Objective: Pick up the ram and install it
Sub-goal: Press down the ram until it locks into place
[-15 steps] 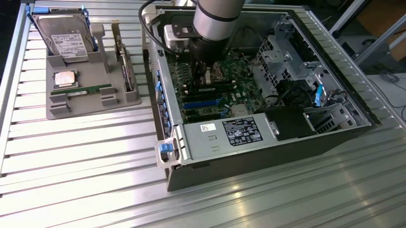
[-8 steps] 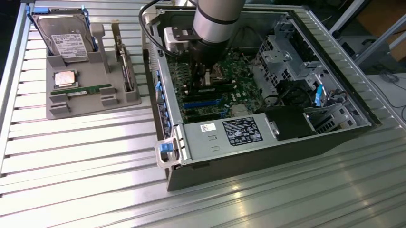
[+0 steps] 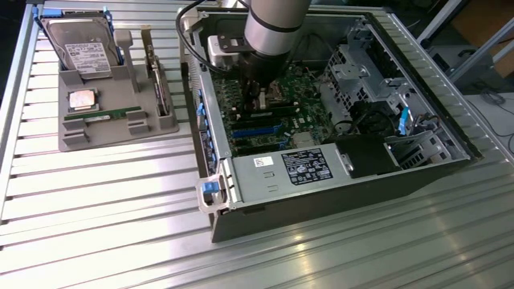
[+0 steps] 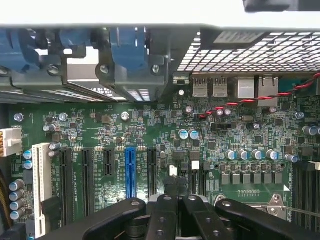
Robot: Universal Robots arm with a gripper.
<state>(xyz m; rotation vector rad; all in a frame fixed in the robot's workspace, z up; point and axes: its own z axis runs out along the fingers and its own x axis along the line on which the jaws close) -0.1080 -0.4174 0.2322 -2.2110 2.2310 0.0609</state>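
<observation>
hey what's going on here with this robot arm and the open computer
A robot arm has its gripper lowered inside the open computer case, just above the green motherboard near the memory slots. On the grey parts tray at the exterior view's left, one ram stick sits in its holder beside a hard drive.

The end effector (image 3: 259, 99) tips are visible below the arm (image 3: 275, 24).
</observation>
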